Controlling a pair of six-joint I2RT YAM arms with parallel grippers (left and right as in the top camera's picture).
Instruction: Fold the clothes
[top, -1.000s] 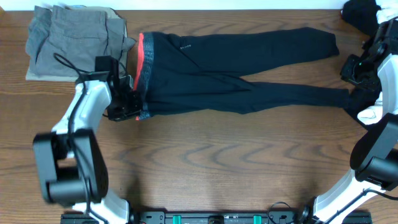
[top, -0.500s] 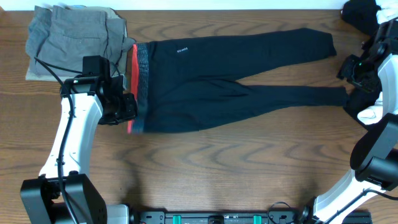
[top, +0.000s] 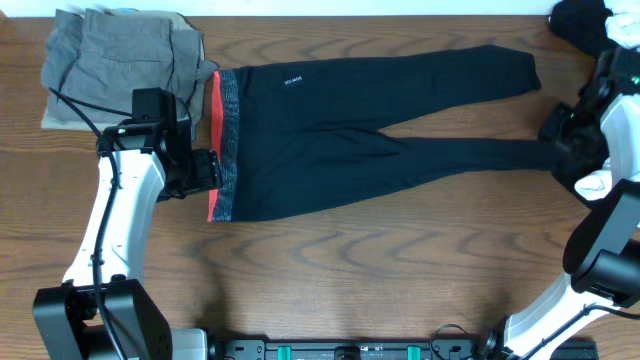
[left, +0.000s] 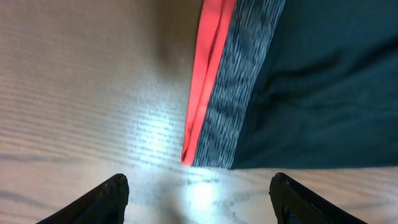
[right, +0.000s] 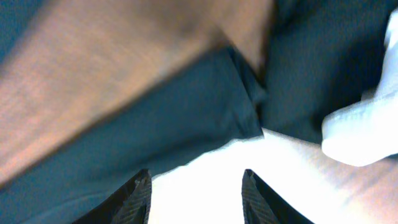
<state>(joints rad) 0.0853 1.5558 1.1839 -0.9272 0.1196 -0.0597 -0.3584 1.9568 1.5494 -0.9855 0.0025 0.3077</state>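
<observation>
1 black pants (top: 320, 140) flat at centre, waistband (top: 226, 140) left, 2 legs (top: 470, 72) right. 1 grey pile (top: 120, 60) far left. left gripper (left: 199, 199) open, beside waistband; right gripper (right: 196, 193) open, empty, at leg hem.

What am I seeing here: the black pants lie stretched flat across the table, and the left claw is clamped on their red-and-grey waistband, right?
Not quite. The left gripper is open and holds nothing: the left wrist view shows its fingers apart over bare table, with the waistband just ahead of them. The black pants do lie stretched flat across the table.
</observation>
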